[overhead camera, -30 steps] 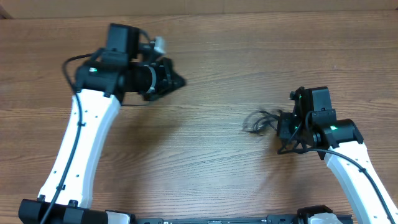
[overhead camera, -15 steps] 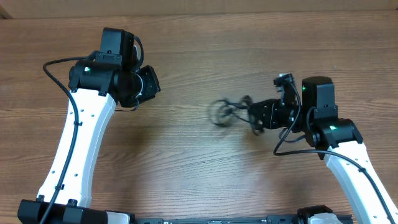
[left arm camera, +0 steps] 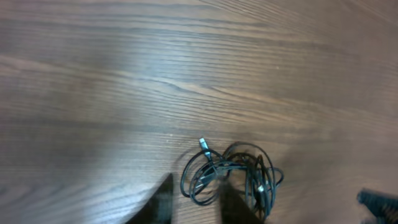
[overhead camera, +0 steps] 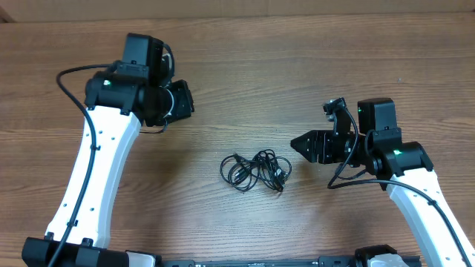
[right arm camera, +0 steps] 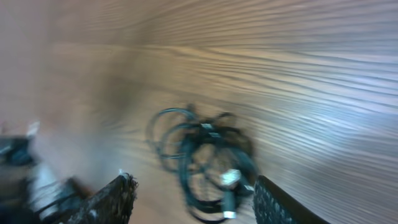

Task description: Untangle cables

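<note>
cables (overhead camera: 261,167) | tangled on table (overhead camera: 252,67) | right end effector (overhead camera: 297,144) near, apart

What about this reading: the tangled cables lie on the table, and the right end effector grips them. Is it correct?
Not entirely. The tangled cables lie on the table, but the right end effector stands open, apart from them; the overhead view shows it.

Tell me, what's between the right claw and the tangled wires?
Only bare wooden table lies between the right gripper and the cables, seen overhead.
</note>
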You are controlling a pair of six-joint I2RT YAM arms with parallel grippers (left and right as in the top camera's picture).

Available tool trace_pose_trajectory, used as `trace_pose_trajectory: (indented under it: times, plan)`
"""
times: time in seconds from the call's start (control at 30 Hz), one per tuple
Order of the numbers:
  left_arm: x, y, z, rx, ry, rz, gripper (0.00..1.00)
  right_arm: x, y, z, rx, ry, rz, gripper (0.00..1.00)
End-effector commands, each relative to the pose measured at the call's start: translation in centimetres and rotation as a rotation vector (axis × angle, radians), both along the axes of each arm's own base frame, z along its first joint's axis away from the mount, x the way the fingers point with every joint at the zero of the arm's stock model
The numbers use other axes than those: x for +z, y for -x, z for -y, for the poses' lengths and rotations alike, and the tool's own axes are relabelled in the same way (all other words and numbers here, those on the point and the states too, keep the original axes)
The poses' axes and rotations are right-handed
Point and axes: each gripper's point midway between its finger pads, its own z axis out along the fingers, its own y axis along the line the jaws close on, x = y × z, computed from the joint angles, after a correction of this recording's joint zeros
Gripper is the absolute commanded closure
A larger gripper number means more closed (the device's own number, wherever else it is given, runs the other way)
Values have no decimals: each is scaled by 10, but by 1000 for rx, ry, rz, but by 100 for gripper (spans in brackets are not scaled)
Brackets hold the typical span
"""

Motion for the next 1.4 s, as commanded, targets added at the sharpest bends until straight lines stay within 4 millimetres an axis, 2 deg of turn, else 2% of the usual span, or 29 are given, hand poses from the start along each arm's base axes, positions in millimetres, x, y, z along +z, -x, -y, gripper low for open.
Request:
trace_pose_trajectory:
  times: [0.0,0.03,0.1,0.27,0.57,0.73,0.9,1.03,1.17,1.3,1.37]
  plan:
    - [16,4,20,-131,0,72,56,-14,-15,42,-254,185,-32,36]
    - [15,5,25,-150,-2,73,49,-18,-16,55,-336,228,-54,31]
    - [12,8,37,-188,-4,69,44,-23,-15,71,-435,282,-81,25]
    - [-5,20,70,-260,-4,10,43,-28,-12,88,-517,321,-115,16]
    - [-61,46,125,-204,37,-264,40,-33,-5,131,-663,313,-192,13]
    - [-93,64,149,-214,40,-404,39,-33,-2,140,-700,265,-225,12]
    - [-122,82,178,-282,67,-511,39,-33,-2,141,-704,258,-226,13]
    - [-145,94,187,-307,32,-570,40,-33,-2,141,-704,259,-227,14]
    - [-162,104,185,-306,-6,-630,43,-33,-1,141,-704,259,-230,14]
    - [-167,104,183,-302,-20,-643,51,-33,-1,141,-704,259,-230,14]
    - [-168,102,182,-299,-24,-636,59,-33,-1,141,-704,259,-230,14]
